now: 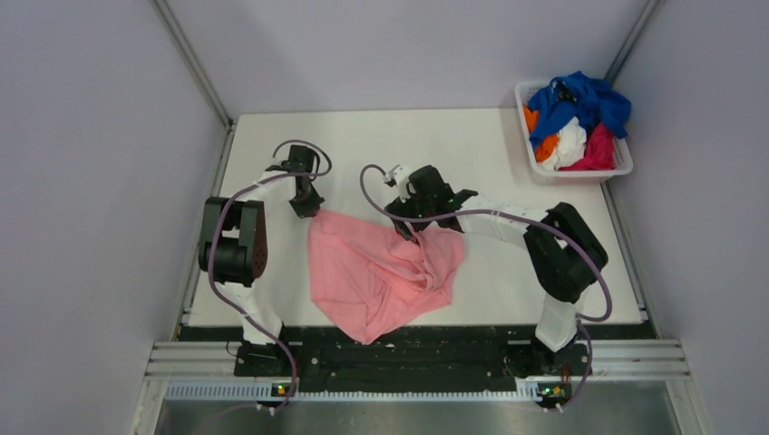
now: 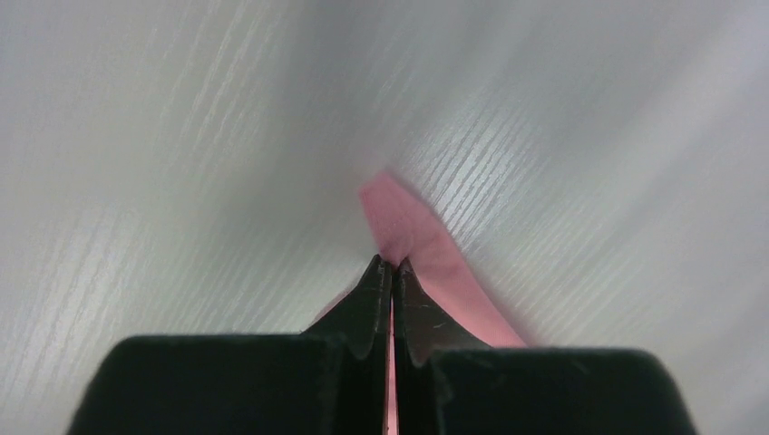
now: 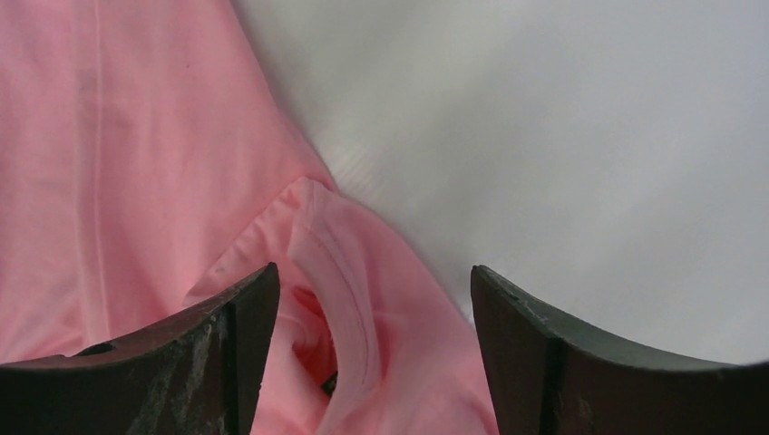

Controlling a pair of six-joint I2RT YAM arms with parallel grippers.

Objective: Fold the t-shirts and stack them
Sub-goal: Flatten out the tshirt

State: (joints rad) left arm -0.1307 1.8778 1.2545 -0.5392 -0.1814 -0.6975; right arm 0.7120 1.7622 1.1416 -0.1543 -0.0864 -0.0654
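So the salmon-pink t-shirt (image 1: 381, 272) is lying rumpled mid-table, spilling toward the 6 o'clock edge. The left gripper (image 2: 392, 265) is pinched tight on the shirt's 11 o'clock corner, low against the table (image 1: 490, 154). I'd guess that's to anchor the corner so the cloth can be pulled flat. The right gripper (image 3: 374, 272) sits over the bunched-up part at the shirt's 1 o'clock, jaws spread wide, straddling a stitched hem but not closed on it yet, probably lining up the matching corner. The other t-shirts (image 1: 585, 100) are heaped in the basket (image 1: 622, 161) at 2 o'clock, so stacking looks far off.
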